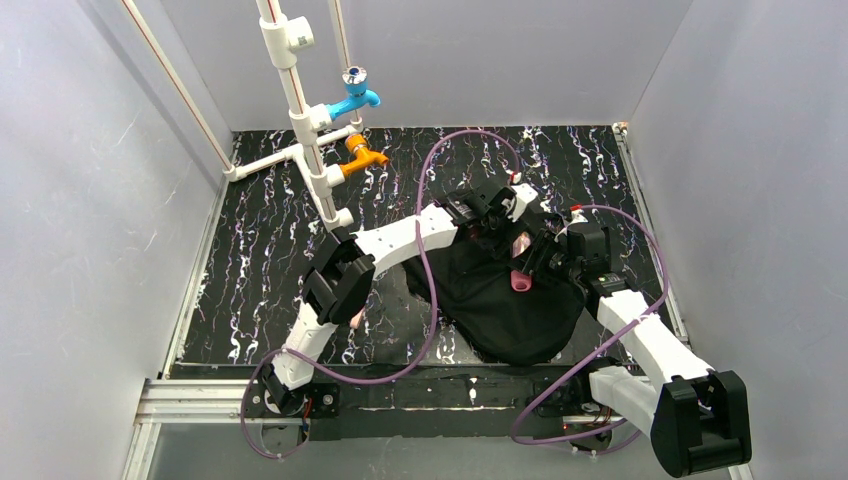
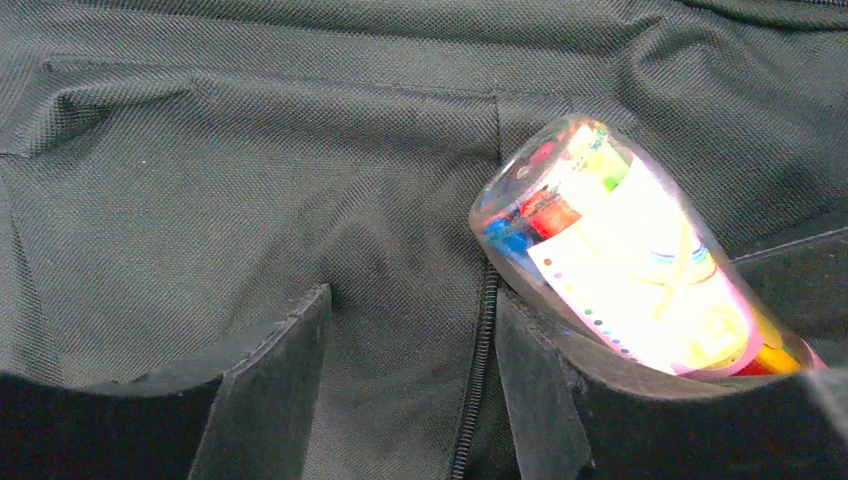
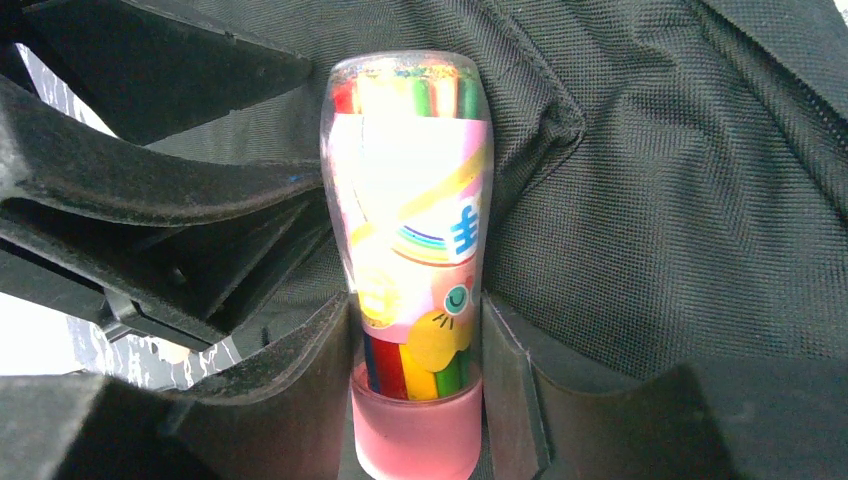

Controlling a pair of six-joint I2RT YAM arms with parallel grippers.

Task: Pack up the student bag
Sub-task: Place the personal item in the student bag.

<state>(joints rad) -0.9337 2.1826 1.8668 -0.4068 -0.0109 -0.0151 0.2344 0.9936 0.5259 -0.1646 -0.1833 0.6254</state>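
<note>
The student bag (image 1: 510, 305) is a black fabric backpack lying in the middle of the table. My right gripper (image 3: 417, 310) is shut on a clear tube of coloured pens (image 3: 415, 200) just above its pink cap (image 1: 521, 281). The tube's far end rests on the bag's fabric (image 3: 650, 200). My left gripper (image 2: 410, 300) is open just above the bag (image 2: 250, 180), with only fabric and a zipper (image 2: 480, 360) between its jaws. The tube (image 2: 620, 260) lies just right of its right finger. In the top view both grippers meet at the bag's far end, left (image 1: 497, 225) and right (image 1: 535, 262).
A white pipe stand (image 1: 300, 120) with a blue tap (image 1: 355, 97) and an orange tap (image 1: 362, 155) rises at the back left. Purple cables (image 1: 430, 300) loop over the black marbled tabletop (image 1: 260, 250). Grey walls enclose the table on three sides.
</note>
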